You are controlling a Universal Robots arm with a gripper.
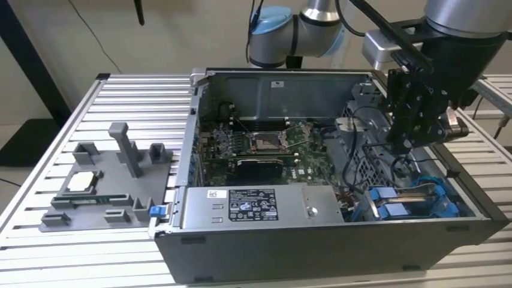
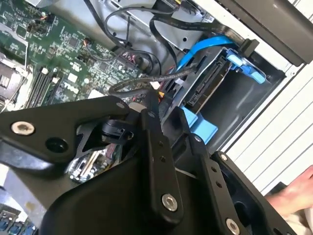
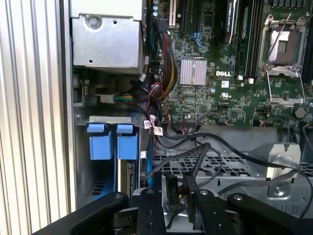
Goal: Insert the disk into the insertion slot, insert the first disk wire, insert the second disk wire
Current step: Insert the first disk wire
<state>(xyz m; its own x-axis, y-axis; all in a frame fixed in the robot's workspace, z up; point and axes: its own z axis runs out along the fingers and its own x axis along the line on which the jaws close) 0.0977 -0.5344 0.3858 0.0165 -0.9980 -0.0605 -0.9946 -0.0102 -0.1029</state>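
While the gripper (image 1: 402, 146) hovers, the disk (image 2: 209, 84) occupies the insertion slot (image 2: 239, 104).

- gripper (image 2: 168, 117), black linkage
- motherboard (image 2: 54, 54), green, at 10 o'clock from gripper
- disk (image 2: 211, 81), blue-framed, in slot (image 2: 244, 105), at 1 o'clock
- blue cable (image 2: 205, 46), above disk
- hand (image 2: 293, 196), at 4 o'clock

Arm (image 1: 472, 36) reaches down from exterior view's upper right; tool (image 1: 406, 144) hangs low, pointing downward, roughly vertical.
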